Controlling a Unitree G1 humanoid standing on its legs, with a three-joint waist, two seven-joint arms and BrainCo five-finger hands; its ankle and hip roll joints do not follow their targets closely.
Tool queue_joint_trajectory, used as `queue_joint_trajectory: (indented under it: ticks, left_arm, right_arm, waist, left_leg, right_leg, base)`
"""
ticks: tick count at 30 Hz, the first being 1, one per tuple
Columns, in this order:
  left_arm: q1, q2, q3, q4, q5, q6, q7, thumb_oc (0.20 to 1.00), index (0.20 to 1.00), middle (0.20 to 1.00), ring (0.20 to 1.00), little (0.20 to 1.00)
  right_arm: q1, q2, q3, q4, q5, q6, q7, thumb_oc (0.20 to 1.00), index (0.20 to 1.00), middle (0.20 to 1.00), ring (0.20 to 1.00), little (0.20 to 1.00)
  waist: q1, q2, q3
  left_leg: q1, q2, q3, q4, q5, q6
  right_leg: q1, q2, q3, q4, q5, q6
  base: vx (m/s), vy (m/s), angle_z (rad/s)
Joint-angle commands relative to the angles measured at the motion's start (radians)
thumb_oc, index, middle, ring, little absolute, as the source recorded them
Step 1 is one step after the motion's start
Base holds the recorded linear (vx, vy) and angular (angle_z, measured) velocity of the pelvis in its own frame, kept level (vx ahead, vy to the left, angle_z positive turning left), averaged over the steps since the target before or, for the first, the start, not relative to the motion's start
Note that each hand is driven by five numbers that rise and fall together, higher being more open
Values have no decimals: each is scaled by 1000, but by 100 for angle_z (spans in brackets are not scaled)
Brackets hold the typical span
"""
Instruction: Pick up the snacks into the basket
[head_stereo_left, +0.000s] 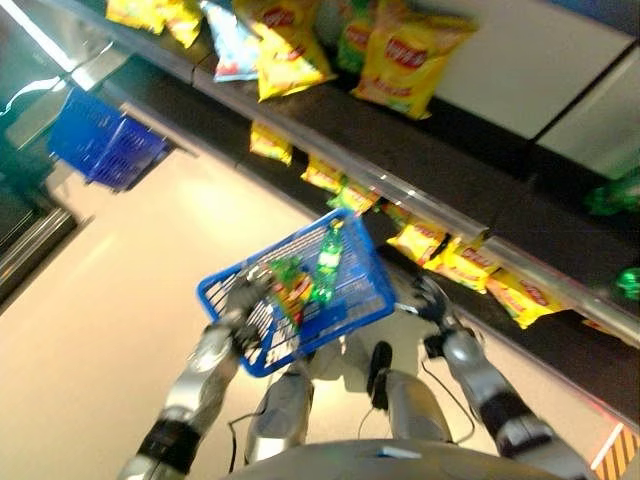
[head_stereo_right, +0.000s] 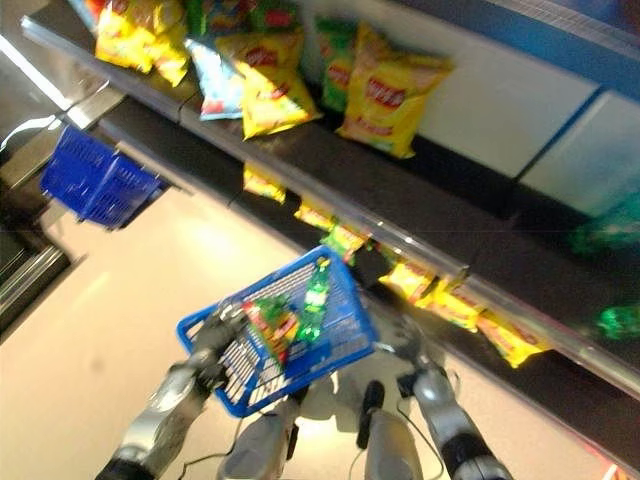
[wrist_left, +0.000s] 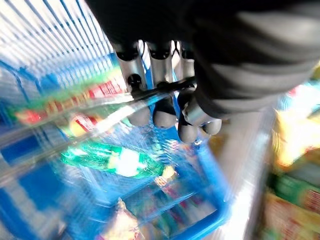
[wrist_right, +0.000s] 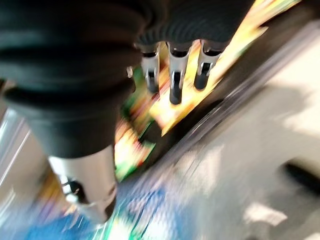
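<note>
Left robot hand (wrist_left: 165, 107) curled on basket (head_stereo_left: 360, 300) handle; right robot hand (wrist_right: 172, 75) open, empty. Next I reach lower-shelf chip bags (head_stereo_left: 455, 262).

Open floor (head_stereo_left: 120, 300) left; shelf rail (head_stereo_left: 420, 200) and basket (head_stereo_left: 300, 290) ahead.

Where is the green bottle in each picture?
Left eye view: the green bottle lies in the blue basket, mid-picture.
Right eye view: the bottle again in the basket, mid-picture.
Left wrist view: the bottle lies past the left hand, whose fingers curl round the basket's handle.
Right wrist view: too blurred to tell.
Shared landmark: the blue basket.
</note>
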Motion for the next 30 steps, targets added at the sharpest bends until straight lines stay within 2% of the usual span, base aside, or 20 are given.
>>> queue_joint_trajectory:
  ticks: [1, 2, 4, 5, 8, 9, 10, 15, 30]
  left_arm:
    - [-15, 53, 50, 39, 202, -91, 34, 200, 200, 200, 200, 200]
    - [-7, 43, 48, 175, 276, -79, 38, 200, 200, 200, 200, 200]
    - [-22, 15, 35, 335, 336, -57, 46, 200, 200, 200, 200, 200]
    - [-54, -21, 22, 522, 387, -29, 59, 200, 200, 200, 200, 200]
    - [-68, -39, 19, 591, 391, -24, 67, 200, 200, 200, 200, 200]
    - [-97, -64, 33, 731, 389, 1, 72, 200, 200, 200, 200, 200]
    - [-104, -71, 40, 781, 389, 13, 72, 200, 200, 200, 200, 200]
    - [-108, -77, 38, 844, 399, 20, 53, 200, 200, 200, 200, 200]
    - [-125, -88, -18, 802, 400, 13, 45, 200, 200, 200, 200, 200]
  right_arm:
    - [22, -52, -6, 32, -26, -35, 7, 1000, 1000, 1000, 1000, 1000]
    - [45, -50, -40, 140, -24, -29, -1, 1000, 1000, 1000, 1000, 1000]
    - [51, -31, -77, 249, 10, -23, -12, 1000, 1000, 1000, 1000, 1000]
    - [33, -21, -83, 392, 12, -4, -22, 1000, 1000, 1000, 1000, 1000]
    - [24, -21, -81, 432, 4, 2, -26, 1000, 1000, 1000, 1000, 1000]
    - [3, -22, -106, 523, 18, 26, -41, 1000, 1000, 1000, 1000, 1000]
    - [-1, -24, -123, 556, 23, 38, -48, 1000, 1000, 1000, 1000, 1000]
    - [-24, -22, -110, 599, 14, 60, -33, 1000, 1000, 1000, 1000, 1000]
    - [-62, 10, -87, 583, 62, 56, -38, 1000, 1000, 1000, 1000, 1000]
  waist:
    - [-3, -7, -64]
    - [-14, -10, -77]
    - [-27, -14, -95]
    - [-36, -13, -112]
    - [-38, -11, -118]
    - [-46, -10, -134]
    - [-50, -9, -145]
    - [-55, -6, -179]
    - [-68, 0, -210]
  left_leg:
    - [6, -53, 74, 5, -67, 19]
    - [28, -48, 94, 9, -78, 19]
    - [44, -44, 113, 10, -83, 18]
    - [67, -36, 127, 3, -90, 19]
    - [79, -33, 132, 2, -94, 19]
    - [94, -28, 146, 4, -101, 18]
    - [102, -25, 151, 4, -105, 18]
    - [142, -12, 174, -1, -121, 18]
    - [193, 7, 217, 1, -140, 16]
  right_leg:
    - [27, -37, 58, -141, 52, 118]
    - [46, -33, 74, -153, 57, 120]
    - [58, -31, 87, -165, 63, 122]
    - [75, -27, 100, -173, 62, 121]
    - [84, -23, 108, -176, 61, 120]
    - [97, -20, 117, -179, 59, 119]
    - [103, -19, 119, -179, 57, 118]
    - [131, -9, 138, -187, 52, 113]
    - [175, 5, 161, -198, 38, 108]
  base:
    - [75, -15, -58]
    - [80, -7, -43]
    - [111, -24, -37]
    - [86, -33, -35]
    - [64, -24, -33]
    - [90, -31, -26]
    - [90, -31, -25]
    - [83, -25, -15]
    - [35, -14, -12]
